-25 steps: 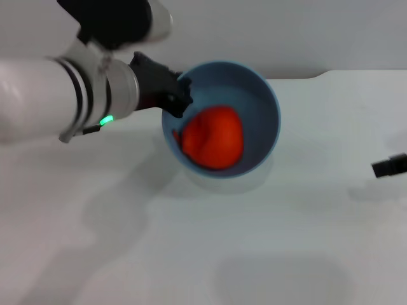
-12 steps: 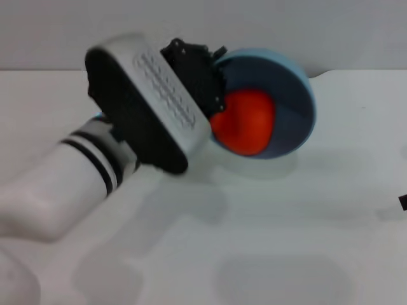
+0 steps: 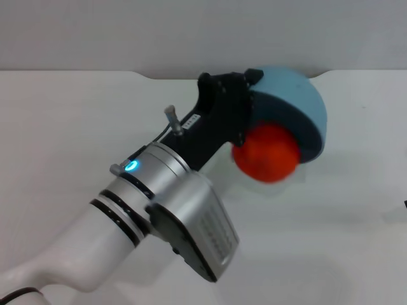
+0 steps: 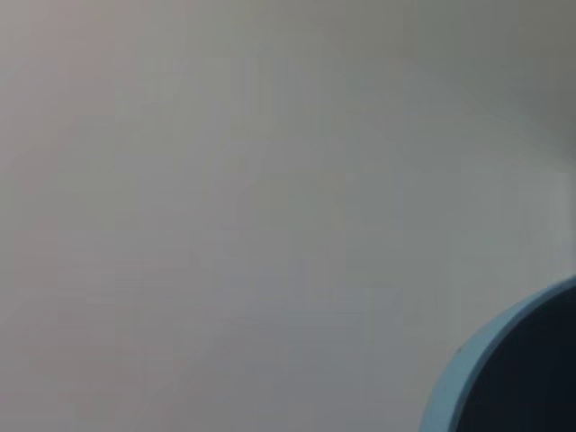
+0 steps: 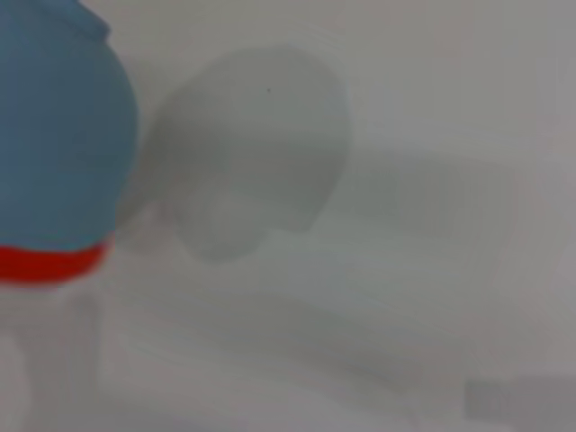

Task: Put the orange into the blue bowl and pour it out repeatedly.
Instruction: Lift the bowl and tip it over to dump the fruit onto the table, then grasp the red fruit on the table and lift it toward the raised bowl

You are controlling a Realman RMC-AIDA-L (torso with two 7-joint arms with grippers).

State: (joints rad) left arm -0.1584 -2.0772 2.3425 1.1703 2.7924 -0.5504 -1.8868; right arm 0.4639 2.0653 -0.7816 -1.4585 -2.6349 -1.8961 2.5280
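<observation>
In the head view the left arm reaches from about seven o'clock toward the upper middle of the white table (image 3: 76,127), its wrist rolled over so the grey casing and a lit blue ring face the camera. The left gripper (image 3: 245,117) is clamped on the near rim of the blue bowl (image 3: 299,105), its black body covering that side of the rim. The bowl is tipped far over, its pale outer wall turned up toward twelve o'clock and its dark mouth facing down toward about seven o'clock. The orange (image 3: 267,152) sits at the lower lip of the bowl, half out of the mouth, at roughly six o'clock from the bowl's centre; whether it touches the table cannot be told. A soft shadow lies on the table just under the fruit. The left wrist view shows only a curved piece of the bowl's light-blue rim (image 4: 468,369) against plain grey. The right wrist view shows the bowl's blue outer wall (image 5: 54,135) with a red-orange strip of the orange (image 5: 45,263) beneath it. The right gripper is outside every view.
</observation>
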